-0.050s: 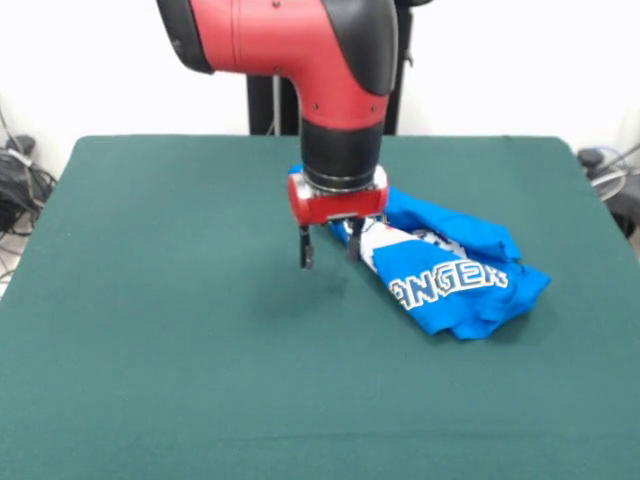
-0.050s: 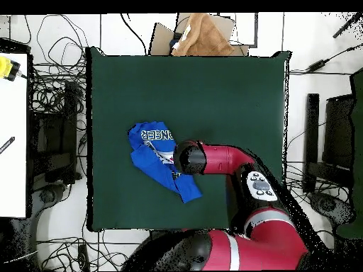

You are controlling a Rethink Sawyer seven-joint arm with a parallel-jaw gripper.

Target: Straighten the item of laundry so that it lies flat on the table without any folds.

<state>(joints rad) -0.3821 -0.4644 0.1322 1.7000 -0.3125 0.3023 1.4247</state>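
Although it rests wholly on the cloth-covered surface, we see the blue T-shirt [image 1: 450,265] bunched into a crumpled heap rather than spread out, with layers folded over one another. In the front view its white lettering [image 1: 450,281] faces up on the near part of the heap, and plain blue folds rise behind it. From overhead, we find the shirt [image 2: 152,159] left of the middle of the green table [image 2: 234,92], running at a slant from the printed end toward the table's lower edge.

We see the gripper [image 1: 327,248] at the shirt's edge in the front view, its two dark fingers [image 1: 306,250] spread apart and pointing down. One finger hangs over bare felt beside the shirt; the other is at the cloth's rim, though we cannot tell whether it touches the fabric. Nothing sits between the fingers.

Above it we see the red and black arm [image 1: 330,60], and overhead the arm [image 2: 227,159] reaches in from the right and covers part of the garment.

Beyond the table, we note tangled cables [image 2: 53,106] on the floor and a brown cardboard box [image 2: 202,37] at the top edge.
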